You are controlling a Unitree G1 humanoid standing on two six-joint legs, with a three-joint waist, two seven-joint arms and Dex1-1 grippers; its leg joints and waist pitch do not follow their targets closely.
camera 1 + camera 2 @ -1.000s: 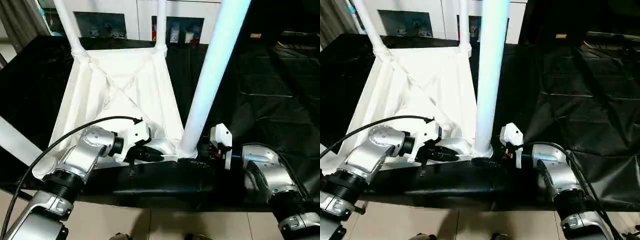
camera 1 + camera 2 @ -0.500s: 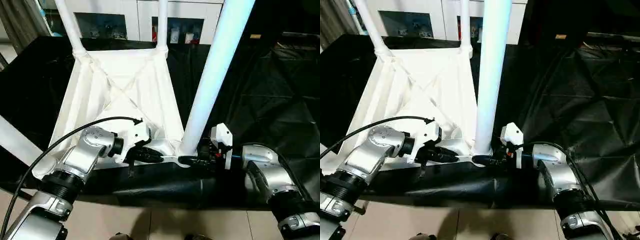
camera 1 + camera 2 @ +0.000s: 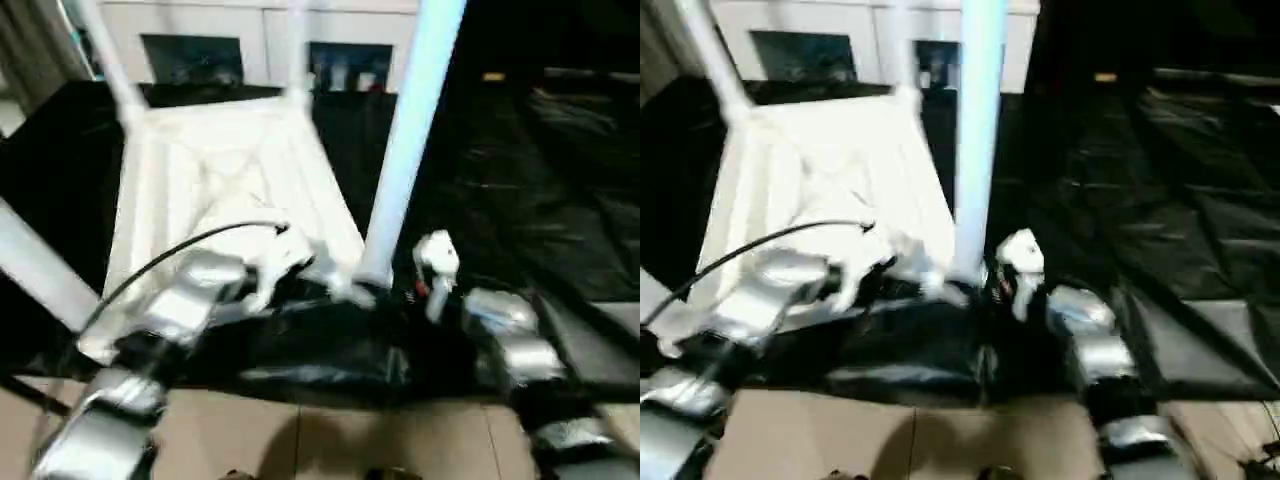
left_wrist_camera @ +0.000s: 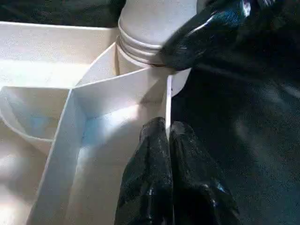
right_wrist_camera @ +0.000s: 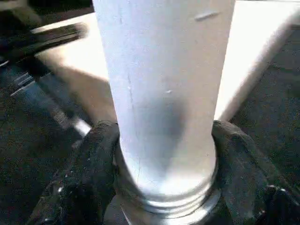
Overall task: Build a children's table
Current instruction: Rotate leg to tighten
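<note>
The children's table top (image 3: 215, 170) lies upside down on the black-draped counter (image 3: 540, 180), ribbed underside up. Two legs stand in the far corner sockets; a third leg (image 3: 405, 150) rises from the near right socket. A fourth white leg (image 3: 35, 275) slants past the top's left edge; whether it is seated cannot be told. Left end effector (image 4: 168, 136) is closed, its fingers pinching the thin rim wall of the top just beside the near right socket. Right end effector (image 5: 164, 154) grips the third leg at its ringed base, one finger on each side. Judgement: the step in hand is seating this leg. To do it well, the left pinch should hold the top firmly against the counter while the right presses straight along the leg's axis, keeping it upright so the ringed end goes in square. A side load risks tilting the leg or dragging the top and cloth.
</note>
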